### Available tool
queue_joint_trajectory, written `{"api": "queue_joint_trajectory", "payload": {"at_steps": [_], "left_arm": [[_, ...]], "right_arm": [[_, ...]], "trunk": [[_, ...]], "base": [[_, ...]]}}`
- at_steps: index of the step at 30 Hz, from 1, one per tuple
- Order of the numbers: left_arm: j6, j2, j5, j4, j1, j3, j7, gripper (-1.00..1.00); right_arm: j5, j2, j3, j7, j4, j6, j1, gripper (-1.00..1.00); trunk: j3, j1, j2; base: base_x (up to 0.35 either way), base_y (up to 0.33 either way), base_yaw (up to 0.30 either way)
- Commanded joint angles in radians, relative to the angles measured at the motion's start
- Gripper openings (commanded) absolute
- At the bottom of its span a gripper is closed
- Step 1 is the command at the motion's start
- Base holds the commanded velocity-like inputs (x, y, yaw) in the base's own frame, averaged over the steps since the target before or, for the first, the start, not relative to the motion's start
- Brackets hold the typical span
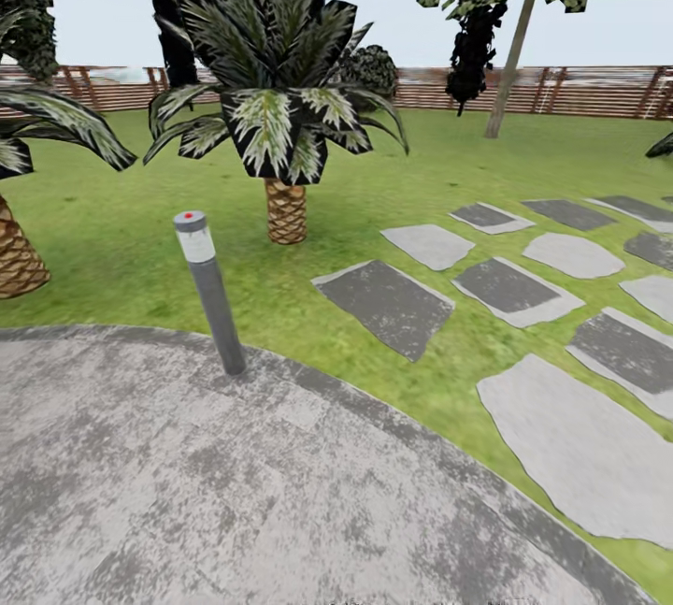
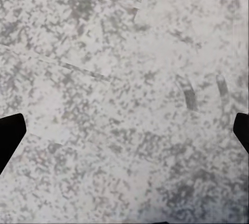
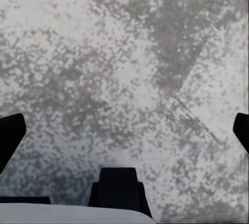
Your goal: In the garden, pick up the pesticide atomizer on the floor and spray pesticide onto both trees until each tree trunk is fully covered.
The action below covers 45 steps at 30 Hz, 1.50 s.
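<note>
Head view: garden lawn [image 1: 121, 240] beyond paved circle [image 1: 187, 483], atomizer location and axis undeterminable, so drive on scanning the grass; left wrist view: left hand [image 2: 124, 133] spread wide, empty, over paving; right wrist view: right hand [image 3: 124, 130] likewise wide, empty.

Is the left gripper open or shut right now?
Open. In the left wrist view the left gripper has its two dark fingertips at opposite edges of the picture, with bare mottled grey pavement between them and nothing held.
</note>
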<state>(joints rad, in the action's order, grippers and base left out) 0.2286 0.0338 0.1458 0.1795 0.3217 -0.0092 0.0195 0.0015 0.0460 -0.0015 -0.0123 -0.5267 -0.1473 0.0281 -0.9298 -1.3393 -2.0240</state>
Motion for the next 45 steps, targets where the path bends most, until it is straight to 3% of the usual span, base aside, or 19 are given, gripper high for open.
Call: {"api": "queue_joint_trajectory", "payload": {"at_steps": [1,20,30,45], "left_arm": [[0.000,0.000,0.000,0.000,0.000,0.000,0.000,1.00],[0.000,-0.003,0.000,0.000,0.000,0.000,0.000,1.00],[0.000,-0.018,0.001,-0.020,0.000,0.000,-0.007,1.00],[-0.001,-0.009,-0.009,-0.021,0.000,0.010,0.002,1.00]], "right_arm": [[0.000,0.000,0.000,0.000,0.000,0.000,0.000,1.00],[0.000,0.000,0.000,0.000,0.000,0.000,0.000,1.00],[0.000,0.000,0.000,0.000,0.005,0.000,0.000,1.00],[0.000,0.000,-0.001,0.003,0.011,-0.002,0.000,1.00]], "trunk": [[-0.001,0.000,0.000],[-0.019,0.000,0.000],[-0.028,0.000,0.000],[-0.037,0.000,0.000]], "base": [[-0.022,-0.270,-0.256],[-0.002,-0.265,-0.256],[0.003,-0.029,-0.256],[0.305,0.000,-0.154]]}}
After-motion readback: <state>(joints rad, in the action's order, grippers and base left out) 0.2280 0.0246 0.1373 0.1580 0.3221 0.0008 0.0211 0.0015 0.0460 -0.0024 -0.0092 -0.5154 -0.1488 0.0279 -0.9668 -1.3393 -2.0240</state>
